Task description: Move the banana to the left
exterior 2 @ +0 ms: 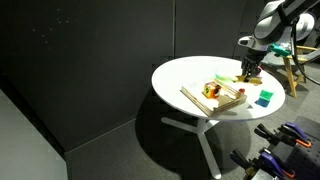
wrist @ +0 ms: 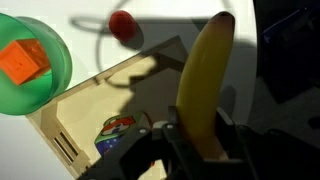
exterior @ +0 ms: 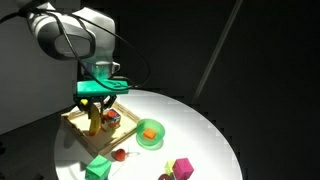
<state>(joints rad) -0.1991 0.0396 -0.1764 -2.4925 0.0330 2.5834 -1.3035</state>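
The yellow banana [wrist: 205, 80] stands up between my gripper's [wrist: 200, 135] fingers in the wrist view, and the gripper is shut on it. In an exterior view the gripper [exterior: 94, 112] holds the banana [exterior: 93, 124] hanging just above the wooden tray [exterior: 72, 119]. In the other exterior view the gripper [exterior 2: 247, 72] is low over the round white table [exterior 2: 185, 72], and the banana is too small to make out there.
A green bowl [wrist: 58, 50] holds an orange block [wrist: 24, 60]. A small red ball [wrist: 123, 24] lies on the table. A green cube [exterior: 98, 167] and a pink block [exterior: 183, 167] sit near the table's front edge. The wooden tray [wrist: 100, 95] holds a picture piece [wrist: 117, 130].
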